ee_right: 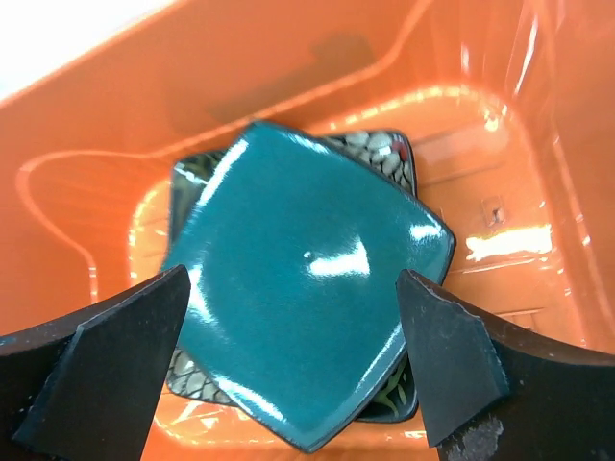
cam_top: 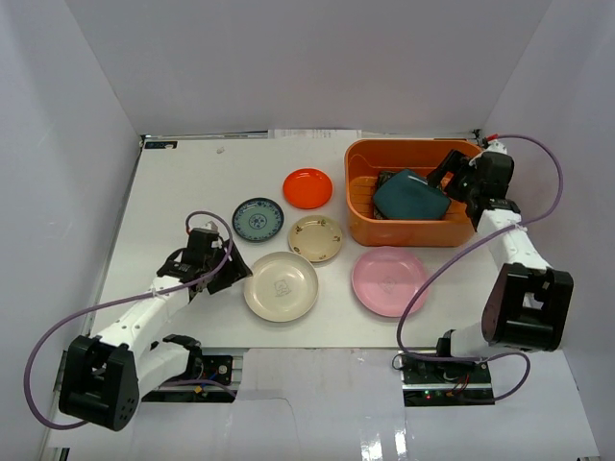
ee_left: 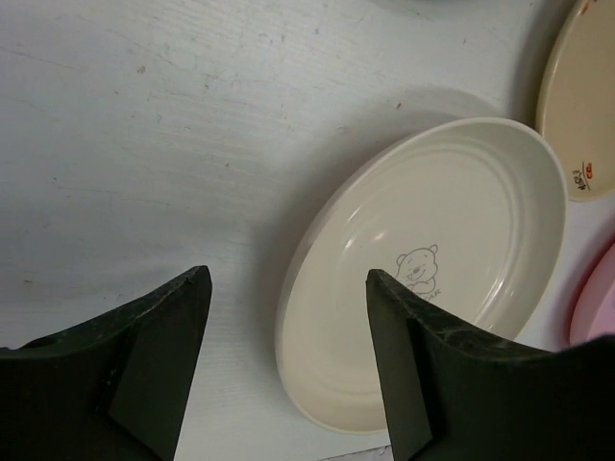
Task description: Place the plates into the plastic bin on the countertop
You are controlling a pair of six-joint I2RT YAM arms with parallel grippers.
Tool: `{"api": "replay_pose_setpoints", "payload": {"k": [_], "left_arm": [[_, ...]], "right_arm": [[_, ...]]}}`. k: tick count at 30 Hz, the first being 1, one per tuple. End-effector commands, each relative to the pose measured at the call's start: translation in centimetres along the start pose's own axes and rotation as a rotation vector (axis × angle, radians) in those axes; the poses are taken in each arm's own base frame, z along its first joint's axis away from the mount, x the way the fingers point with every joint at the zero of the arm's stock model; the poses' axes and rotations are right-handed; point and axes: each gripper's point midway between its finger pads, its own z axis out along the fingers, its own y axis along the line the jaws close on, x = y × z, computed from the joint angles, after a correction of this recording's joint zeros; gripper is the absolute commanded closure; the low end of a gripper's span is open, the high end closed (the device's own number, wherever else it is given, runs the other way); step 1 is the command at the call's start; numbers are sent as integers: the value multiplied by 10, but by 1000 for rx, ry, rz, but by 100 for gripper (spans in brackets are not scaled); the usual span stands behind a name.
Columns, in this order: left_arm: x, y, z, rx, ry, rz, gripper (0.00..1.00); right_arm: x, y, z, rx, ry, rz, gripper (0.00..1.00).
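Note:
The orange plastic bin (cam_top: 359, 207) stands at the back right of the white countertop (cam_top: 192, 187). Inside it a square teal plate (cam_top: 411, 195) (ee_right: 288, 221) lies on a square dark floral plate (ee_right: 384, 149). My right gripper (cam_top: 447, 178) (ee_right: 293, 277) hangs open above the teal plate, its fingers clear of it. On the countertop lie an orange-red plate (cam_top: 307, 188), a blue-patterned plate (cam_top: 258, 220), a tan plate (cam_top: 315, 238), a pink plate (cam_top: 388, 280) and a cream plate (cam_top: 281, 286) (ee_left: 452, 250). My left gripper (cam_top: 235, 274) (ee_left: 286, 277) is open at the cream plate's left rim, holding nothing.
Pale walls enclose the countertop on three sides. The bin's orange walls (ee_right: 240, 77) rise close around my right gripper. The tan plate (ee_left: 581, 96) lies just beyond the cream one, and the pink plate off to the right. Purple cables loop beside both arms.

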Motion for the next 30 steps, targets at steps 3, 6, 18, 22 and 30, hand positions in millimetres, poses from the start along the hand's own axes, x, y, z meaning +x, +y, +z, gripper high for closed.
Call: {"api": "replay_pose_setpoints", "payload": {"k": [3,6,18,22,30], "left_arm": [[2,-2,6,-27,-3,-7,27],[13,-1,14,-35,20,-4,28],[16,8,20,-93,-34,13,87],[8,2,7,-80,-60,13,100],[-26,-40,-52,88,-180,46,100]], "right_arm": [[-39,51,-54,-88,-167,-128,0],[-4,105,-79,-236,-157,-190,15],[229,117,-150,-394,246,-469,26],[271,100,-147,-332,358,-538,18],[303,104,-140,-278,424,-658,42]]}}
